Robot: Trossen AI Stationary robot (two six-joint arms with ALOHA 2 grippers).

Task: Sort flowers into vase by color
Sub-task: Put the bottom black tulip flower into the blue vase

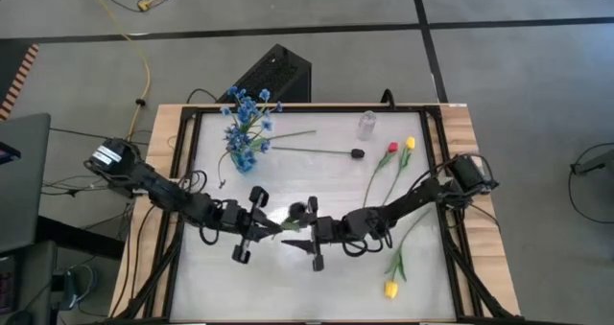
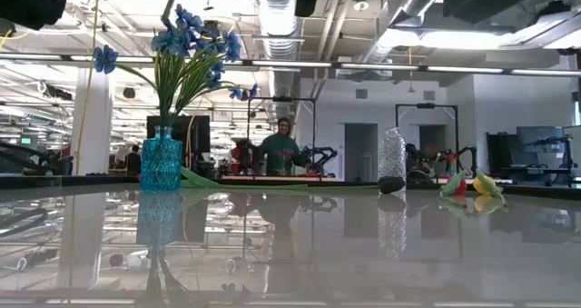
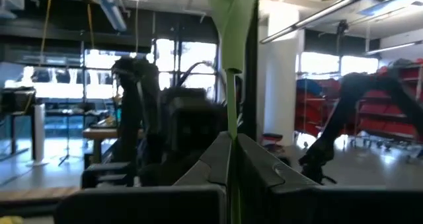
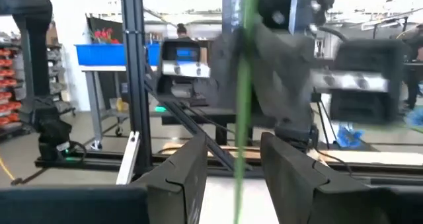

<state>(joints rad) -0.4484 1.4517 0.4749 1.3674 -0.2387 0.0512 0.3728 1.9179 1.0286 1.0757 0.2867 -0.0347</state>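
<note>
Your left gripper (image 1: 257,226) is clamped on a green stem (image 3: 231,98): from its wrist camera the two fingers (image 3: 218,159) meet on the stem, which runs straight up between them. Your right gripper (image 1: 315,237) faces it mid-table with its fingers spread; the same stem (image 4: 243,92) passes through the gap, and you can't tell whether either finger touches it. From above, the stem is seen nearly end-on between the two grippers, with a dark bloom (image 1: 297,211) just behind them.

Look to the far left of the table for the blue vase (image 2: 161,160), upright, with blue sprays (image 2: 195,43) fanning upward. A second black-headed flower (image 1: 317,150) lies flat beside it, head pointing right. A clear bottle (image 1: 366,125) stands farther right. Red and yellow tulips (image 1: 399,147) lie near the right edge, heads toward the far side; one yellow tulip (image 1: 391,288) lies at the near right, head toward you.

You are working on a glossy white tabletop (image 1: 326,186) with a black frame. Beyond it, the level camera shows an open workshop with ceiling lights and a person (image 2: 283,146) standing far off.
</note>
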